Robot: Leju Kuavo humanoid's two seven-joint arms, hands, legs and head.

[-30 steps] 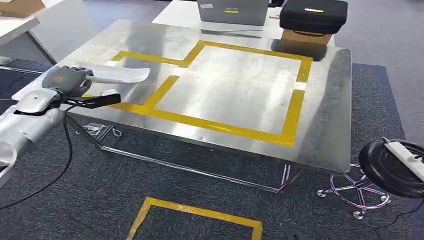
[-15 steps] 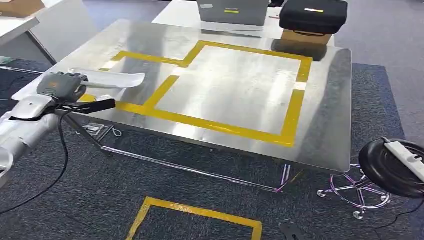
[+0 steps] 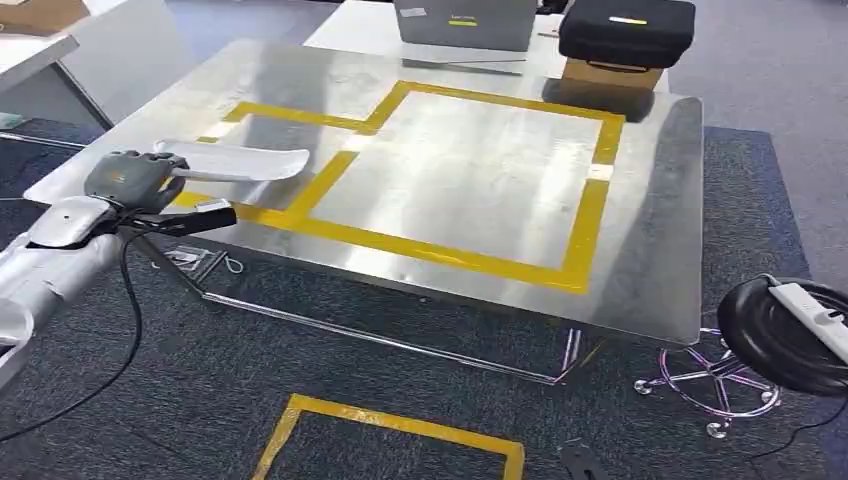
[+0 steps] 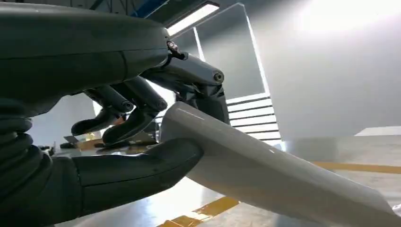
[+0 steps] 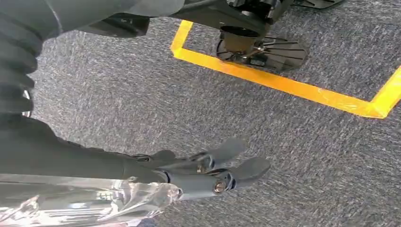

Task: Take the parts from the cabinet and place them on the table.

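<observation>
Here the left hand (image 3: 135, 178) grips one end of a long, pale grey part (image 3: 235, 160), thumb under it and fingers (image 4: 137, 101) curled over the top, as the left wrist view shows close up. The hand sits at the near-left edge of the table (image 3: 650, 250), and the part reaches out from it to the right, lying roughly level above the table's near-left corner; whether its free end touches the metal cannot be told. A black cable (image 3: 125, 310) hangs from the left arm down toward the floor.

The right hand (image 5: 208, 172) hangs over grey carpet (image 5: 307, 156), fingers stretched out and a little apart, with nothing between them; crinkled clear plastic (image 5: 94, 201) lies along the arm just behind it.

The table top is bare shiny metal marked with yellow tape (image 3: 440, 255): a small outline on the left, under the part, and a larger one to its right. On the carpet in front of the table is another yellow tape outline (image 3: 390, 425). At the far side stand a grey box (image 3: 465, 25) and a black case (image 3: 625, 30) on a cardboard box (image 3: 610, 72). To the near right a black round stool (image 3: 780, 335) carries a white power strip (image 3: 815, 305).
</observation>
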